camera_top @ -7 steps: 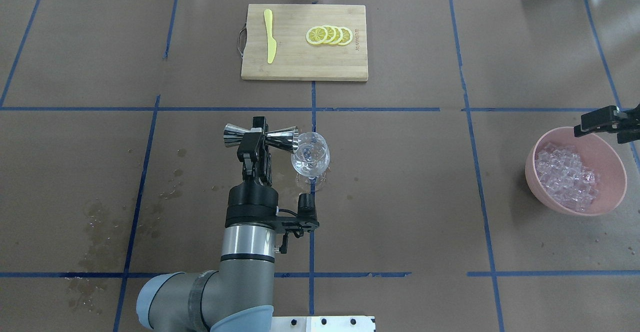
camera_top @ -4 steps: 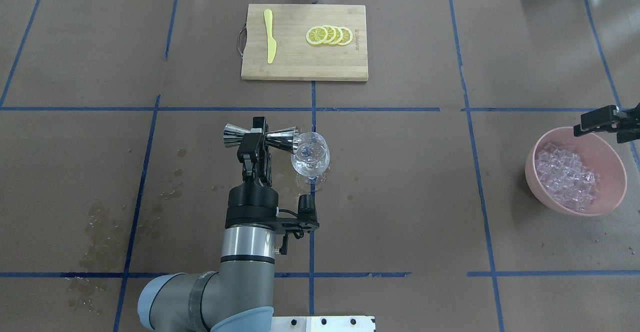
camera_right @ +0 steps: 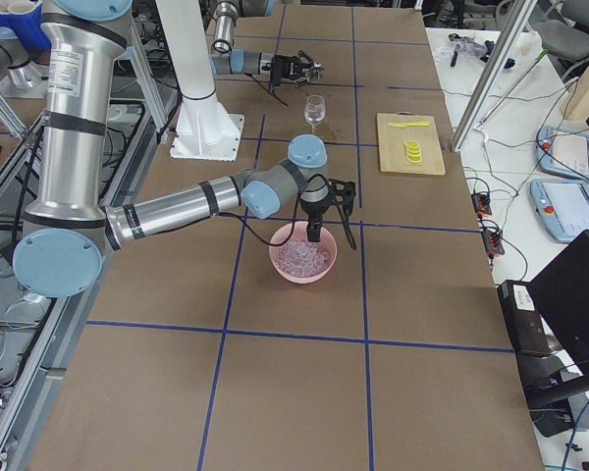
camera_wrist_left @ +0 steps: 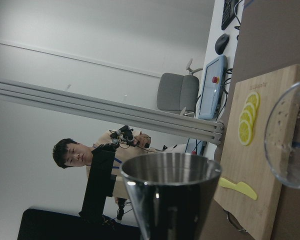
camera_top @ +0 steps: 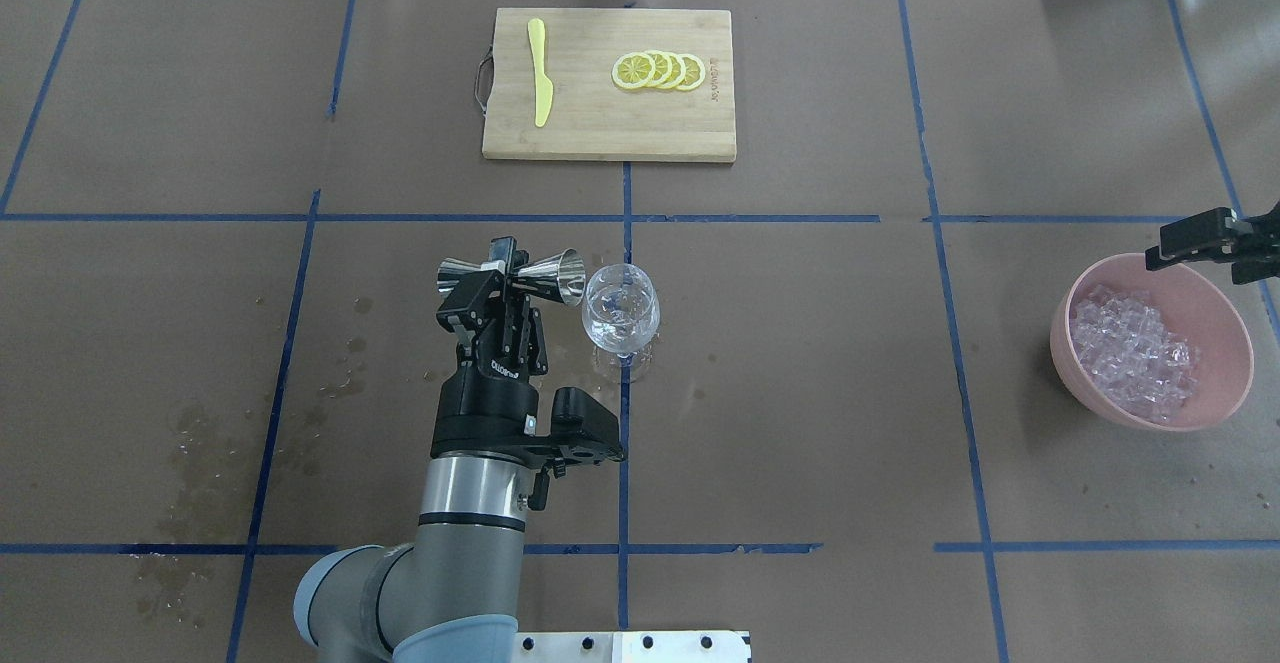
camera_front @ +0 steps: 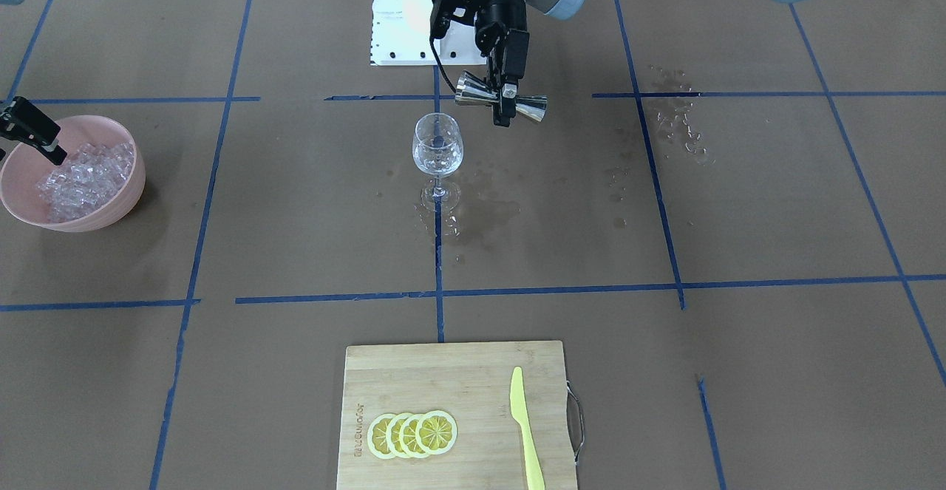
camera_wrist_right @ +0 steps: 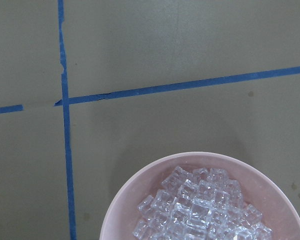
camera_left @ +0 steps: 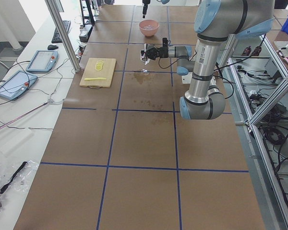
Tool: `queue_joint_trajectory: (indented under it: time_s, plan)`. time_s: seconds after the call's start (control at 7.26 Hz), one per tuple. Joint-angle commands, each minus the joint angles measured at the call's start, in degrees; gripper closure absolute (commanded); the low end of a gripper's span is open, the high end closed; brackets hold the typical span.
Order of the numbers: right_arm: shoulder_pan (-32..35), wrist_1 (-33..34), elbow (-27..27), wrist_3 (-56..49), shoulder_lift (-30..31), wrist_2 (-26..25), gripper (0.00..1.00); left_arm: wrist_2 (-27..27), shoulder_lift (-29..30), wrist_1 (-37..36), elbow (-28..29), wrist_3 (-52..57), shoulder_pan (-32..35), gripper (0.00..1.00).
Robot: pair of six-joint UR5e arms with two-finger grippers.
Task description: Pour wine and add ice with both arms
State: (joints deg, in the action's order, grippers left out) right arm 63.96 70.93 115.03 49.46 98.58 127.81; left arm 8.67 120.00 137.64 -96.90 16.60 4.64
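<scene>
My left gripper (camera_top: 498,275) is shut on the waist of a steel jigger (camera_top: 556,276), held on its side with its mouth just left of the wine glass (camera_top: 621,315). The same jigger (camera_front: 473,97) hangs level beside and above the rim of the stemmed glass (camera_front: 437,151), which stands upright. Any wine in the glass is hard to make out. The left wrist view looks along the jigger (camera_wrist_left: 170,200) past the glass (camera_wrist_left: 292,135). My right gripper (camera_top: 1215,253) hangs open over the far rim of a pink bowl (camera_top: 1058,358) heaped with ice (camera_top: 1135,353), holding nothing.
A bamboo cutting board (camera_top: 600,138) at the far side carries lemon slices (camera_top: 660,71) and a yellow knife (camera_top: 540,73). Wet spots (camera_front: 684,124) mark the brown paper on my left side and around the glass foot. A person shows in the left wrist view.
My left gripper has shifted slightly to the left and turned, keeping the jigger's mouth beside the glass rim. The right gripper has stayed over the bowl.
</scene>
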Motion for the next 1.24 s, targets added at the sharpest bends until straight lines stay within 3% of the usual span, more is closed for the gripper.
queue_joint_trajectory:
  time_s: [0.0, 0.28, 0.69, 0.96, 1.1]
  plan:
    - [-0.07, 0.0, 0.37, 0.38, -0.05, 0.07, 0.0, 0.03, -0.29, 14.27, 0.84, -2.7, 0.01, 1.0]
    - [0.02, 0.0, 0.55, 0.46, -0.05, 0.07, 0.0, 0.9, -0.9, 18.53, 0.84, -4.47, 0.28, 1.0]
    - [-0.07, 0.0, 0.81, 0.55, -0.14, 0.07, 0.0, 1.61, -11.07, 21.41, 0.22, -4.03, 0.89, 1.0]
    - [-0.59, 0.0, 0.72, 0.38, -0.14, -0.19, 0.0, 3.27, -19.23, 29.04, -1.09, -2.63, 0.98, 1.0]
    - [-0.94, 0.0, 0.55, 0.12, -0.05, -0.63, 0.0, 4.5, -22.67, 37.09, -1.62, 0.42, 0.98, 1.0]
